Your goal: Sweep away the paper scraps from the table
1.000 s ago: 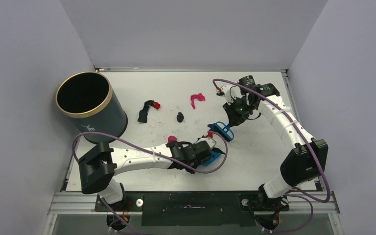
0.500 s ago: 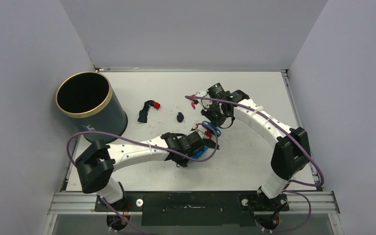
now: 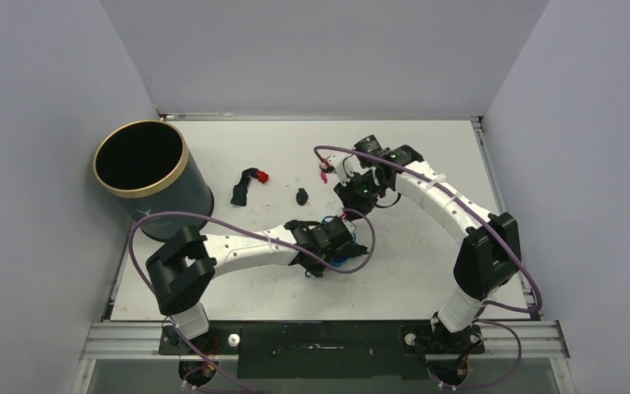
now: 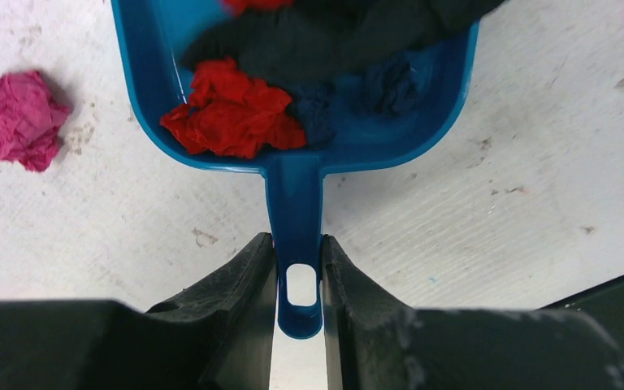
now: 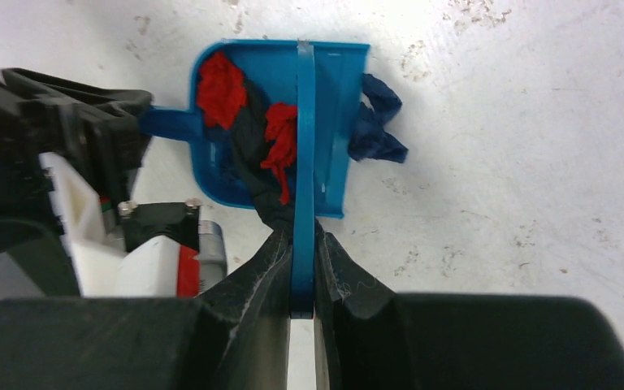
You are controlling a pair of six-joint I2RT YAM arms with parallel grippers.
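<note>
The left claw is clenched on the handle of the pan, which lies flat on the bench. Inside the pan sit a red scrap, a black scrap and a dark blue wad, all pushed toward the back wall. A magenta scrap lies on the bench just beside the pan's side wall, outside it.

The right claw is clamped on the brush, which is held over the pan, across its width. A dark blue scrap lies at the pan's open mouth, on the far side of the brush from the handle.

Well apart from the pan, a long black scrap with a red bit at its end lies near the bin. A small black scrap lies between them and the right claw.
</note>
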